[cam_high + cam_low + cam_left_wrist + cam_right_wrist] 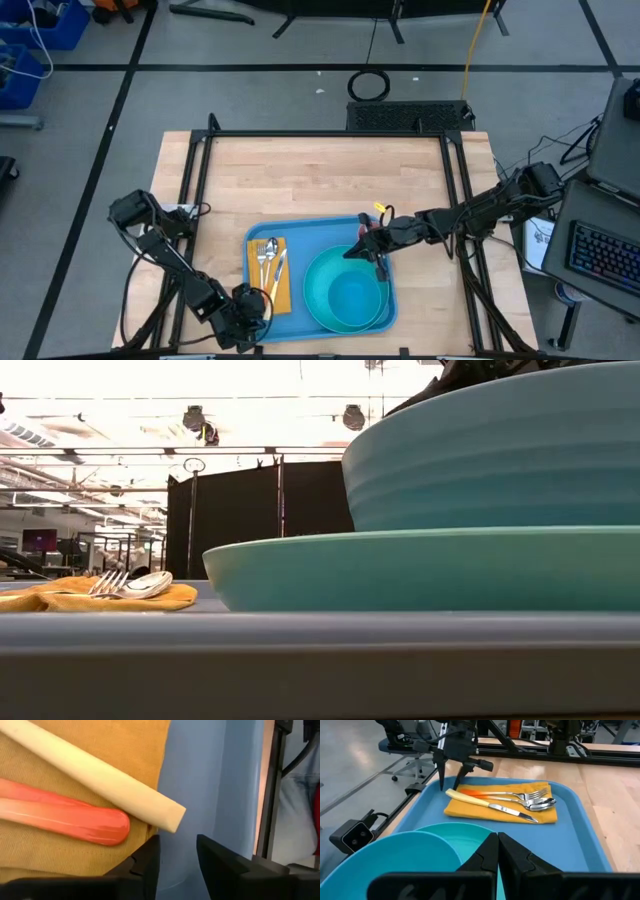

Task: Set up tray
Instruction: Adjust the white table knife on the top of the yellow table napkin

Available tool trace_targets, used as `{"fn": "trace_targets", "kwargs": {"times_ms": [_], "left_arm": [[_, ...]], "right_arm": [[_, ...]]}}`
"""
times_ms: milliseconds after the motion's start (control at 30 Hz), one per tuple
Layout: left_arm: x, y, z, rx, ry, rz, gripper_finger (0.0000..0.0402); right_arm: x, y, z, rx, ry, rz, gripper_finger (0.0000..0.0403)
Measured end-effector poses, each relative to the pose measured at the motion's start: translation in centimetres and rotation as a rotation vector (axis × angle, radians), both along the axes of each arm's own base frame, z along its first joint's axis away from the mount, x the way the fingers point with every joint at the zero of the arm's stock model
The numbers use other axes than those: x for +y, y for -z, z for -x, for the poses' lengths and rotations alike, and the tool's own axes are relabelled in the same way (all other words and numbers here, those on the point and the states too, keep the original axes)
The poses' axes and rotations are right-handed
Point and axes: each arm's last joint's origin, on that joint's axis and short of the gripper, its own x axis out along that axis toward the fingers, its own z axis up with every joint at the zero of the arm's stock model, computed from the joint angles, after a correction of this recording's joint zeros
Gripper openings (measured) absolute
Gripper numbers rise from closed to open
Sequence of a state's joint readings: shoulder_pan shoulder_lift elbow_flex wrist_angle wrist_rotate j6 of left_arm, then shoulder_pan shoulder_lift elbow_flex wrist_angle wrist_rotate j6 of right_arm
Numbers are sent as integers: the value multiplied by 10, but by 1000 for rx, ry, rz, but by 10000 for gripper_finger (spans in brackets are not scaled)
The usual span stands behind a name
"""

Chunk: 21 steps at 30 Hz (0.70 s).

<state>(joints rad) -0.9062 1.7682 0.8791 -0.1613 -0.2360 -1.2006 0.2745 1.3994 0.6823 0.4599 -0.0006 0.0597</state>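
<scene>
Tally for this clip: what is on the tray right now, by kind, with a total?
On the blue tray:
Yellow napkin: 1
Fork: 1
Spoon: 1
Knife: 1
Turquoise plate: 1
Blue bowl: 1
Total: 6

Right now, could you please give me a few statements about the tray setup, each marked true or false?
1. The yellow napkin lies inside the blue tray. True.
2. The cutlery sits in the bowl. False: it rests on the napkin.
3. The left end effector stands open at the handle end of the cutlery. True.
4. The right end effector is wide open. False: it is shut, above the bowl.
5. The bowl stands on the bare wooden table. False: it sits on a plate in the tray.
</scene>
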Motion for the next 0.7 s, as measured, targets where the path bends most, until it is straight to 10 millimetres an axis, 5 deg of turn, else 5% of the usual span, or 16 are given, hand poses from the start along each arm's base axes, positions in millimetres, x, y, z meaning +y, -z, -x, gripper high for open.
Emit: {"fn": "trace_targets", "kwargs": {"times_ms": [300,700], "left_arm": [[-6,-5,-1,14,39,125,91],[3,-7,-17,-78,138,50,4]], "right_arm": [[0,0,0,1,0,0,0],[0,2,1,18,0,5,0]]}}
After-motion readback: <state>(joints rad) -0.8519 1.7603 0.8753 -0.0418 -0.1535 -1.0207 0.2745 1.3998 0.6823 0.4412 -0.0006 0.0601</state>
